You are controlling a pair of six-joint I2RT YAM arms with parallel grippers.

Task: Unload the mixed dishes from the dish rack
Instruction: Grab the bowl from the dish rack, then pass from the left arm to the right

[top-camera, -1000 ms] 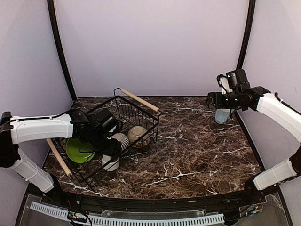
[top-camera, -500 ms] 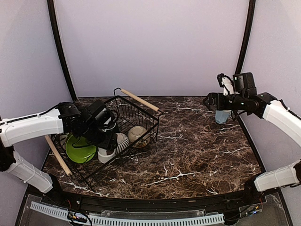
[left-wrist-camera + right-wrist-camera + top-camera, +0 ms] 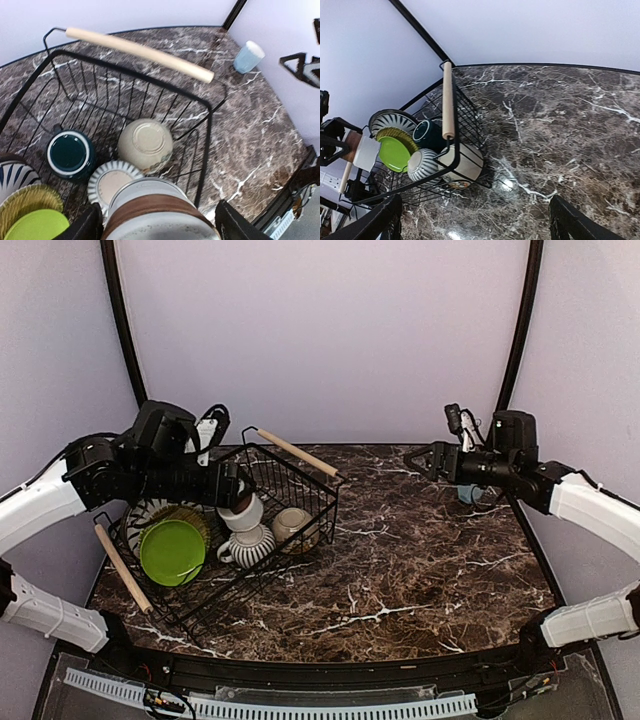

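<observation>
The dish rack [image 3: 318, 492] stands at the left of the table. My left gripper [image 3: 236, 502] is shut on the small white cup [image 3: 155, 212], brown-banded, lifted above the rack's near side. In the rack are the lime green plate [image 3: 171, 551], the olive-yellow plate [image 3: 26, 200], the striped plate [image 3: 394, 121], the dark teal mug [image 3: 70, 154], the striped mug [image 3: 248, 545] and the cream bowl [image 3: 146, 143]. The light blue cup [image 3: 248, 56] stands on the table at the far right. My right gripper [image 3: 415, 462] hangs open and empty beside it, facing the rack.
The rack's far wooden handle [image 3: 140, 52] lies across its top edge; the near handle [image 3: 122, 566] is at the left. Dark marble table [image 3: 420, 560] stretches between the rack and the right arm. Black corner posts [image 3: 518, 320] stand at the back.
My left gripper has risen out of the rack with the small white cup in it. The right gripper has swung left, away from the light blue cup.
</observation>
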